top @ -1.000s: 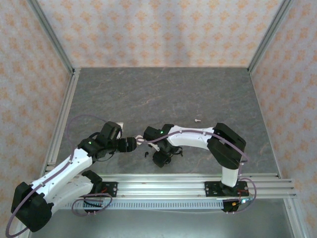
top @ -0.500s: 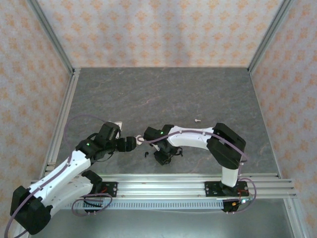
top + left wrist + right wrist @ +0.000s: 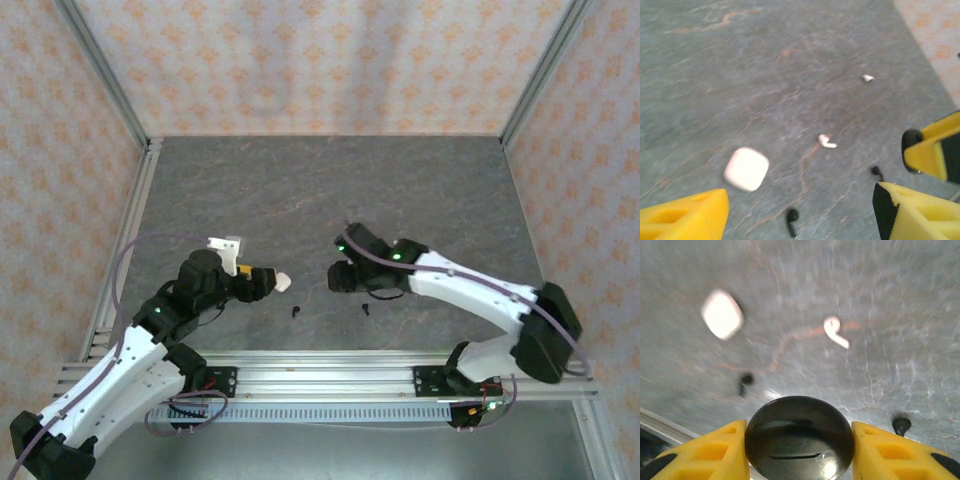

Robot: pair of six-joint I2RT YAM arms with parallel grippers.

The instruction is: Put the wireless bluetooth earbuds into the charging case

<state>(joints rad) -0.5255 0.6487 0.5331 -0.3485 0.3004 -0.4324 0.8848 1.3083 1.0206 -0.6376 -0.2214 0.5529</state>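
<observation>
**Item: earbud insertion, opening step (none of the four seated).**

1. left black earbud and right black earbud: loose on the table, nearest the rail, apart from each other.
2. left gripper: fingers spread wide, holding nothing and touching nothing. It points right toward the white case.
3. white case: lies flat on the table just beyond the left fingertips. Its lid appears shut, though the wrist views are blurred.
4. right gripper: fingers closed narrowly on the black case and carrying it above the table. A thin seam suggests that lid is shut too.
5. near white earbud: loose, right of the white case, between the two grippers.
6. far white earbud: loose, well apart, farther and to the right.

**Step in hand (a judgement):** staging. One case is gripped, and the other sits within the left gripper's reach.

**Next move calls for:** opening a lid before any earbud goes in. After that comes a fine pinch on a very small stem, matched by colour to its case.
</observation>
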